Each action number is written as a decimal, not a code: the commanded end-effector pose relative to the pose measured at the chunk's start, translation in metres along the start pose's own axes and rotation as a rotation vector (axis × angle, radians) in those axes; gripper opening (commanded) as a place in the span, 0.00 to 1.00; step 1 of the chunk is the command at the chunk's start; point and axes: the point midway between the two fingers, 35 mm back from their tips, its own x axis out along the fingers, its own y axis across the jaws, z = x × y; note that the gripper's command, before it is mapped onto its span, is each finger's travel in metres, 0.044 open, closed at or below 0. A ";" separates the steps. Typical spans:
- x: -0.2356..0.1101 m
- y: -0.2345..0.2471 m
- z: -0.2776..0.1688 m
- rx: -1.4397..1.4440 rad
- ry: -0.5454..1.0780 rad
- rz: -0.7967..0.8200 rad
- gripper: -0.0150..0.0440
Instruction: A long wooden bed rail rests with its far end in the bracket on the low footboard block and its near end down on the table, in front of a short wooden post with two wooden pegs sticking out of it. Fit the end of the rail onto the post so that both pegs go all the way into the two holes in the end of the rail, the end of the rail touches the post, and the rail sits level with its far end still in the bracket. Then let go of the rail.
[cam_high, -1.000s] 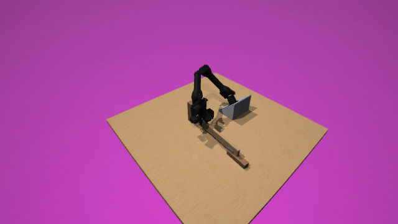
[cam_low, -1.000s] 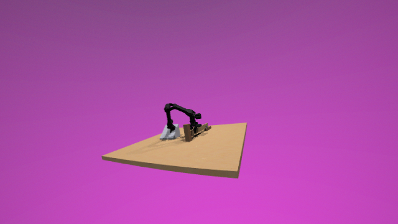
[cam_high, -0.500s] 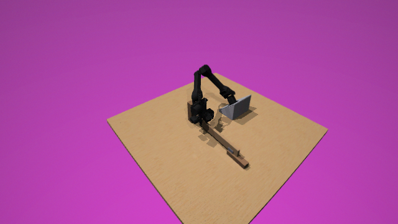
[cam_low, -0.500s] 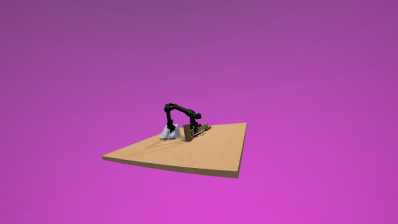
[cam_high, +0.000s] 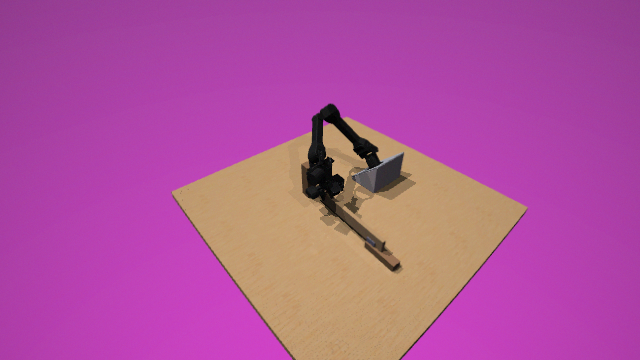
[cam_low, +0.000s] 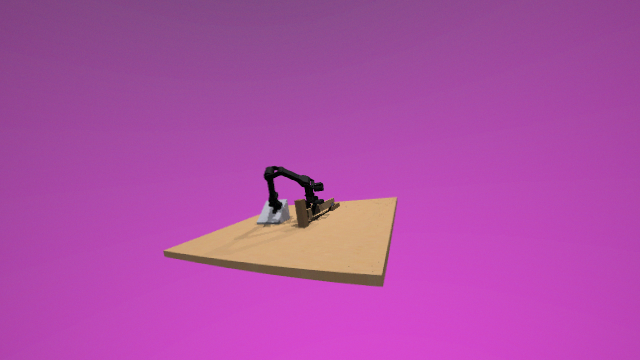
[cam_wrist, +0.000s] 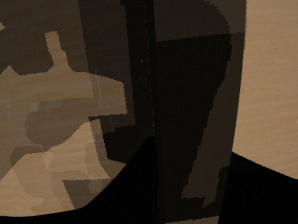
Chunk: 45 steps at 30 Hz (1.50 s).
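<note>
The long wooden rail (cam_high: 354, 220) (cam_low: 326, 205) (cam_wrist: 200, 90) runs from my gripper to the low footboard block (cam_high: 389, 260). Its far end is at the small bracket (cam_high: 370, 242) on that block. The short wooden post (cam_high: 305, 180) (cam_low: 301, 214) stands upright by the rail's near end. My gripper (cam_high: 324, 195) (cam_wrist: 171, 142) is shut on the rail close to the post, with a black finger on each side of it in the wrist view. The arm hides the rail's near end in the top view. The pegs and holes are not visible, and I cannot tell whether the end touches the post.
A grey wedge-shaped stand (cam_high: 388, 173) (cam_low: 265, 217) is beside the arm's base, on the other side of the arm from the post. The arm (cam_high: 345, 129) arches over from there to the rail. The wooden table top (cam_high: 280, 260) (cam_low: 350, 240) lies under everything, and shadows fall around the rail.
</note>
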 end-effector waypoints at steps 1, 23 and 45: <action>-0.001 0.000 -0.001 -0.001 -0.006 -0.002 0.25; -0.002 -0.001 -0.008 -0.001 -0.005 -0.002 0.25; -0.002 -0.001 -0.015 -0.001 -0.005 -0.002 0.25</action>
